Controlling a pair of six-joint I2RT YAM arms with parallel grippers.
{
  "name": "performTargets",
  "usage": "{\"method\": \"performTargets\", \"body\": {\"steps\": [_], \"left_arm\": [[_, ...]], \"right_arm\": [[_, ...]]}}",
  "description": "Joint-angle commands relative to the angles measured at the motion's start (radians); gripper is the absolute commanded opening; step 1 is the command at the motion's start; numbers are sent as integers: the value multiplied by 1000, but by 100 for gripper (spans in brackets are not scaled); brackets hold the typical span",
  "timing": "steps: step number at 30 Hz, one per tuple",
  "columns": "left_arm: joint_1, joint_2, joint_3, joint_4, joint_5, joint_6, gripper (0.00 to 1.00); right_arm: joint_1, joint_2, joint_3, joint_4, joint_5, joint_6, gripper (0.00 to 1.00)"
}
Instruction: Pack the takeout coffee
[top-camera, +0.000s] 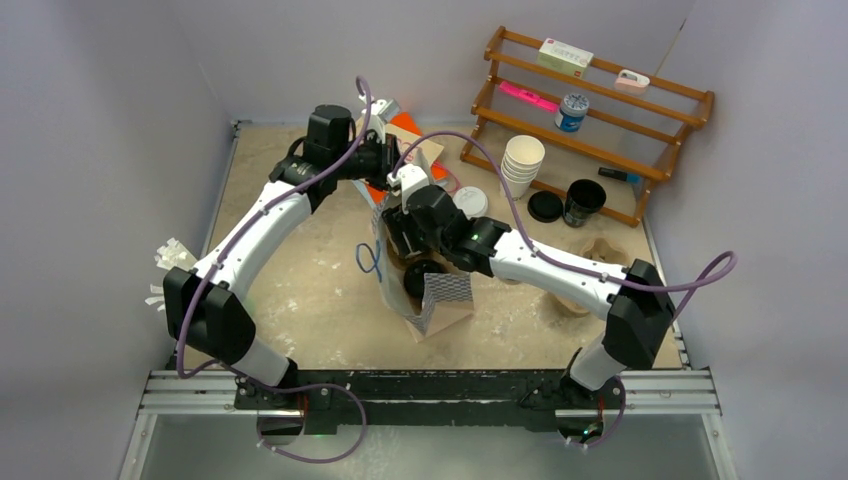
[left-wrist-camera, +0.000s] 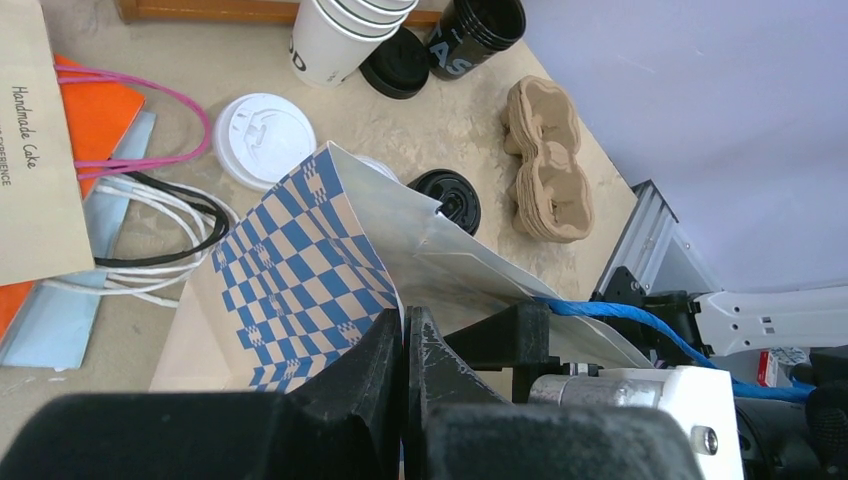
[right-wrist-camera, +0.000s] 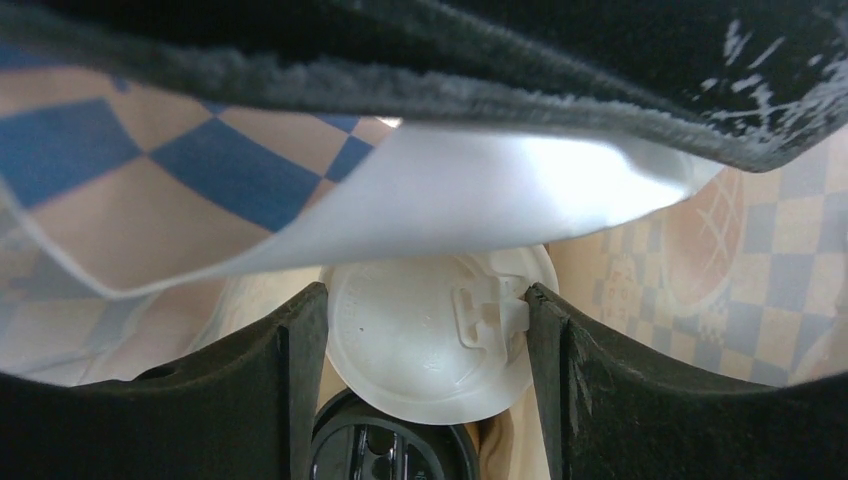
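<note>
the left gripper (left-wrist-camera: 405, 345) is shut tight on the rim of the checkered bag (left-wrist-camera: 300, 270). the right gripper (right-wrist-camera: 425, 297) squeezes the white-lid cup (right-wrist-camera: 400, 360) inside the bag, with the black-lid cup (right-wrist-camera: 385, 457) at 6 o'clock below it. let go here, it may hit that lid and tip.

The table (top-camera: 300, 290) has a sandy brown top with pale, dusty marks on it. Plain light purple-grey walls (top-camera: 100, 150) stand close around it at 9, 12 and 3 o'clock. A wooden rack (top-camera: 706, 108) with long bars sits in the corner at 1 o'clock. A silver metal rail (top-camera: 700, 390) runs along the table's edge at 6 o'clock. The light is soft and even.
</note>
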Motion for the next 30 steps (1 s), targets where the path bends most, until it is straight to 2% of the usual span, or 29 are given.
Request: {"method": "performTargets", "body": {"steps": [1,11,30], "left_arm": [[0,-17,2,58,25,21,0],[0,-16,-7,46,24,36,0],[0,-7,-26,58,31,47,0]], "right_arm": [[-6,21,23,-10,58,-40,50],[-6,20,27,-24,77,-52,50],[-11,56,13,-42,-5,-25,51]]}}
